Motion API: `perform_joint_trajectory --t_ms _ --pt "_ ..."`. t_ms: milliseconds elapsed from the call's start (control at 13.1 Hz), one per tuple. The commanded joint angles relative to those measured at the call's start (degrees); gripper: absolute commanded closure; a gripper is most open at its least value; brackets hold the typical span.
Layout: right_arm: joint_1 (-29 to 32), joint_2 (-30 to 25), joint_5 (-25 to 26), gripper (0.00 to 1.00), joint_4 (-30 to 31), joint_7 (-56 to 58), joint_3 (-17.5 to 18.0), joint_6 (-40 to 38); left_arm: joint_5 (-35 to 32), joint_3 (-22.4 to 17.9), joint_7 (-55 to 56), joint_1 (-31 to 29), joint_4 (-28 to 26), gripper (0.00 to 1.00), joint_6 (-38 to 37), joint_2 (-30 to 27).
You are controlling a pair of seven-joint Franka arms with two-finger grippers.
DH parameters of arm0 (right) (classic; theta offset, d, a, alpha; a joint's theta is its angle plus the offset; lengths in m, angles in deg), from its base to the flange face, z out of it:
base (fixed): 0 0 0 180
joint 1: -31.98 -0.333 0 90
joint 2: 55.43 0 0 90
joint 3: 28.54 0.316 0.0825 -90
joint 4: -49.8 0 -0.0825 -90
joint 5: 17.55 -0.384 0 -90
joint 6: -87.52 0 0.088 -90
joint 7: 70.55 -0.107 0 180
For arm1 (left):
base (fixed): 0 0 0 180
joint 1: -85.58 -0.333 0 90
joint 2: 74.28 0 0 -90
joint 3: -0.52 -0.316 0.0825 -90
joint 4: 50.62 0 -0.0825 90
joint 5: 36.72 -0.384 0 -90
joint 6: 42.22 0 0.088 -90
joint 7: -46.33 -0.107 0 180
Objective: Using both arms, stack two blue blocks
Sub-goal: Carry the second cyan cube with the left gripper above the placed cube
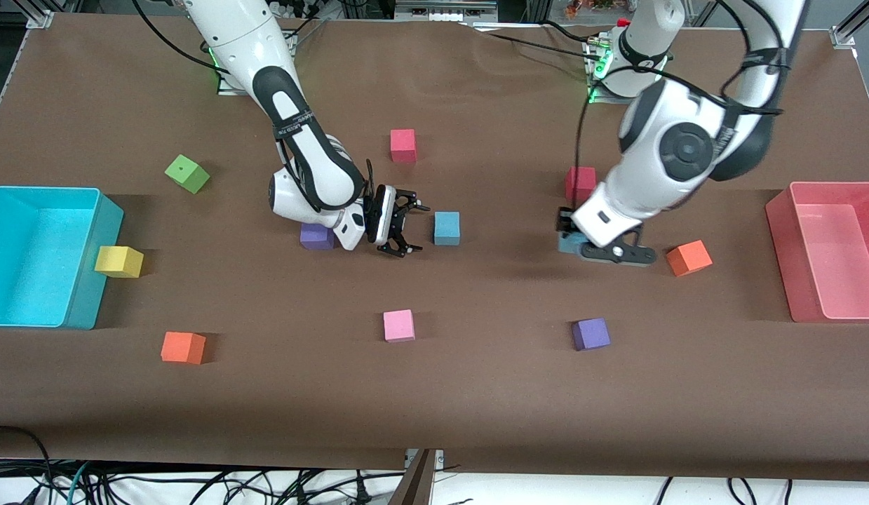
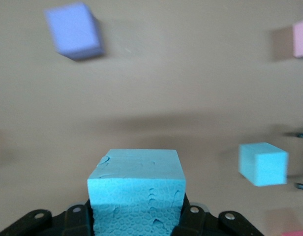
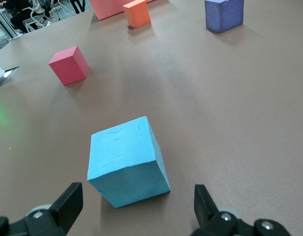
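Observation:
One blue block [image 1: 447,228] sits on the table near the middle. My right gripper [image 1: 399,229] is open and low, right beside it toward the right arm's end. In the right wrist view this block [image 3: 127,160] lies just ahead of the gripper [image 3: 136,209], not between the fingers. My left gripper [image 1: 571,243] is shut on the other blue block [image 1: 567,244], high over the table near a red cube. The left wrist view shows the held block [image 2: 136,187] in the gripper [image 2: 136,219] and the free block [image 2: 263,163] farther off.
Near the left gripper are a red cube [image 1: 580,184], an orange cube [image 1: 689,257] and a purple cube [image 1: 591,334]. A purple cube [image 1: 316,237] sits under the right wrist. A pink cube [image 1: 399,325] lies nearer the camera. Cyan bin [image 1: 90,280] and pink bin [image 1: 781,238] stand at the ends.

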State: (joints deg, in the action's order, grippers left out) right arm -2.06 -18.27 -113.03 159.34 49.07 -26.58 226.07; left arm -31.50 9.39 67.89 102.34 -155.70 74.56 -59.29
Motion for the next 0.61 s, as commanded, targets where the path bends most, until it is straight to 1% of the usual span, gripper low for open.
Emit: perform_joint_trajectory --t_ms 0,76,229,458,535 --pt "0.6 -0.4 -1.3 0.0 0.6 1.2 0.3 -0.7 0.8 -0.3 9.7 6.9 3.5 0.85 1.0 4.9" --pt "0.6 -0.4 -1.3 0.0 0.5 1.2 0.3 -0.7 0.8 -0.3 11.5 9.0 4.6 0.84 2.3 6.6" --pt "0.7 -0.4 -1.3 0.0 0.4 1.2 0.3 -0.7 1.1 -0.3 16.1 13.1 4.9 0.84 6.3 9.0" --pt "0.8 -0.4 -1.5 0.0 0.2 1.0 0.4 -0.7 1.1 -0.3 22.6 16.5 9.3 0.83 8.9 14.2" --pt "0.8 -0.4 -1.6 0.0 0.2 1.0 0.4 -0.7 1.0 -0.3 24.2 17.3 10.0 0.83 9.4 15.4"
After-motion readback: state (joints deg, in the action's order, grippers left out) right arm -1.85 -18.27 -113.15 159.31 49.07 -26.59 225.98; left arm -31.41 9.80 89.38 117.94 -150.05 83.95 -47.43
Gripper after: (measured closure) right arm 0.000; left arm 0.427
